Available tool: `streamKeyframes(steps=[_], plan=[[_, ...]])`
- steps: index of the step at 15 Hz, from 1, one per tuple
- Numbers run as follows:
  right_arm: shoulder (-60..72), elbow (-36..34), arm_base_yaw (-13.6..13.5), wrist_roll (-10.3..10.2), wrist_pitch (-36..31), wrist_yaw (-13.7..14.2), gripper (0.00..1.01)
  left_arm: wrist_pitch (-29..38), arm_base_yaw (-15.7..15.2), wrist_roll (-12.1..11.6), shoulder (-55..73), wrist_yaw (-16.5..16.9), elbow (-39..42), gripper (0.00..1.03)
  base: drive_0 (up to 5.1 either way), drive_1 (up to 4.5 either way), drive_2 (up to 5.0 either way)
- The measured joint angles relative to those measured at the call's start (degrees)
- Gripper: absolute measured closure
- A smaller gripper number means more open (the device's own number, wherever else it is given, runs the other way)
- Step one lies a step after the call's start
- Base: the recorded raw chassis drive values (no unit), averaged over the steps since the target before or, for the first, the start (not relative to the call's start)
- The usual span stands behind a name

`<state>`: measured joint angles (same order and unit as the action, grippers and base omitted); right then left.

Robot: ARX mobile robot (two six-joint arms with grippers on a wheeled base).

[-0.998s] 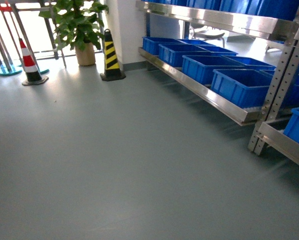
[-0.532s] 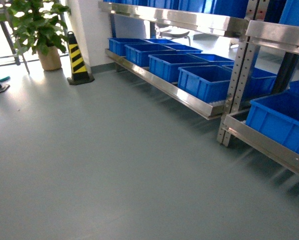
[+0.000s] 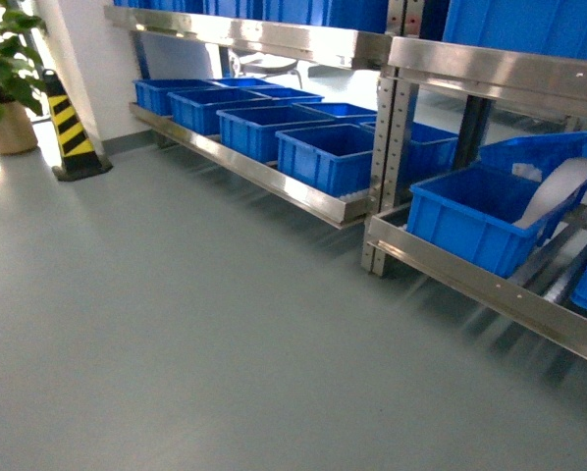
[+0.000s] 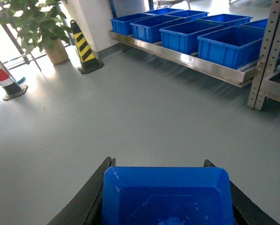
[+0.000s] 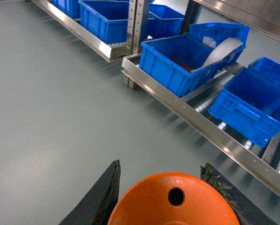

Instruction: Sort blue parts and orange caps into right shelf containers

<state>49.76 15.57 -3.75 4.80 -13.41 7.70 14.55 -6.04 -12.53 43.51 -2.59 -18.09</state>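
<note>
Blue part (image 4: 167,197) clamped in left gripper (image 4: 165,199), orange cap (image 5: 173,201) in right gripper (image 5: 165,199); transit step, containers (image 3: 475,216) at 2 o'clock, approach shelf (image 3: 490,285) next.

Blue part (image 4: 167,197) and orange cap (image 5: 173,201) both claw-held.

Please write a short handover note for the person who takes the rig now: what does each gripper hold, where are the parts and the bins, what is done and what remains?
Left gripper: shut on a blue part.
Right gripper: shut on an orange cap.
The right shelf is ahead on the right, with blue containers on its low rollers; one already holds something red and a white sheet.
Done: both pieces picked up.
Left: go closer and drop each piece into its container.
</note>
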Motion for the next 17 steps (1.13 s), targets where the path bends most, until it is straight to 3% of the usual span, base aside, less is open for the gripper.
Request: streamKeyframes(steps=[17], plan=[[0.0,0.0,0.0,0.0,0.0,0.0,0.57,0.0,0.0,0.0,0.0,0.02,0.0,0.59,-1.6,-1.58,-1.6]])
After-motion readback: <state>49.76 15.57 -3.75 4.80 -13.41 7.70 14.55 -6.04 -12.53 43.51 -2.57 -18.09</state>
